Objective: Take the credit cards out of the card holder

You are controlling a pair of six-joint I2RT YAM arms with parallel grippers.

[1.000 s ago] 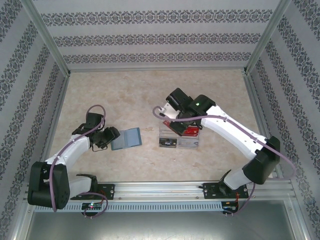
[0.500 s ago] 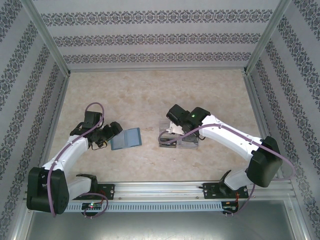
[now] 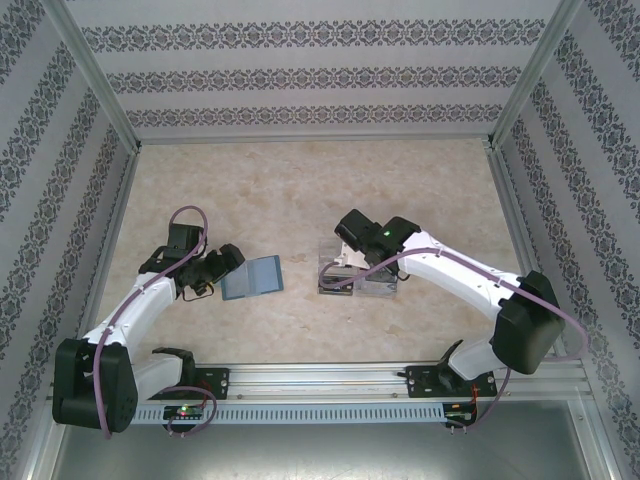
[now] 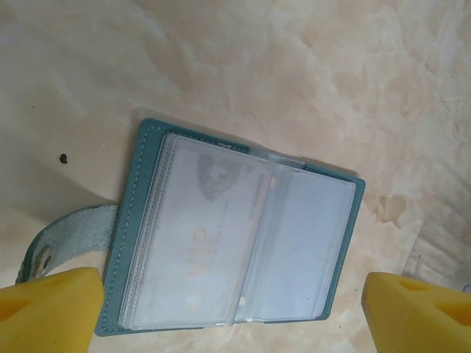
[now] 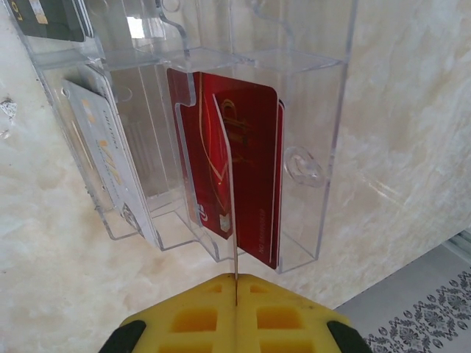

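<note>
Left claw (image 4: 232,300) apart, hovering over open card holder (image 4: 221,243). Right claw (image 5: 235,294) clamped on credit card (image 5: 235,243), edge-on at clear box (image 5: 320,140), 3 o'clock of holder.

L arm (image 3: 135,300) / R arm (image 3: 465,268): wht links, blk joints | cables (image 3: 188,211): purple | jaws: yellow pads (image 4: 51,305)

A clear compartmented box (image 3: 378,287) is seen on the marbled table (image 3: 300,180). Patterned walls (image 3: 320,75) are noted behind the box.
</note>
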